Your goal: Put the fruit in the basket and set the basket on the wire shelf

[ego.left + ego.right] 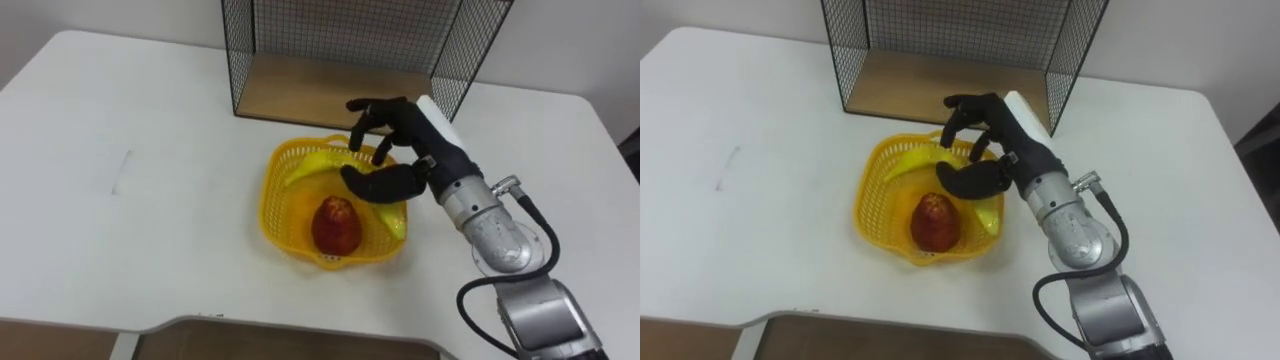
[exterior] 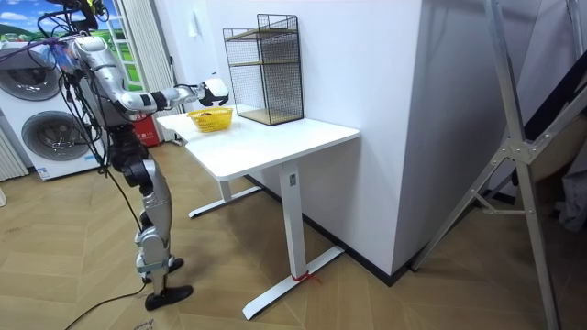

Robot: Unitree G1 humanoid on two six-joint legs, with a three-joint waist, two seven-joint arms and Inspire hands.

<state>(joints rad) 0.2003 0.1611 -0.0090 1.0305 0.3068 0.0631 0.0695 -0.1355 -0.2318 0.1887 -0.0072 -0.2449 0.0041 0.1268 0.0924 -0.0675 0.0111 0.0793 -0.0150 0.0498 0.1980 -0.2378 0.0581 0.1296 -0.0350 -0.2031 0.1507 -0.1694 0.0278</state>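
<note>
- Fruit: banana (image 1: 312,166) and red fruit (image 1: 337,225) both lie inside the basket (image 1: 268,195). No loose fruit shows on the desk (image 1: 120,200). You can log the first half of the task as done, as far as these views show.
- Basket: it sits on the desk, just in front of the wire shelf (image 1: 310,90) and clear of it. It is not lifted and not yet on the shelf.
- Right robot hand (image 1: 405,140): it hangs over the basket's far right rim, above the banana's end. It is just starting to open, fingers loosely bent with a gap to the thumb, closed round nothing you can see. Whether it touches rim or banana, you cannot tell.
- Stance: in the room view the robot stands at the desk's end with its right arm stretched out over the basket.
- Left to do, by my reading: grip the rim, lift, carry the basket forward onto the shelf's wooden floor, let go.
- Watch for a one-sided rim grip tipping the basket and rolling the red fruit out.
</note>
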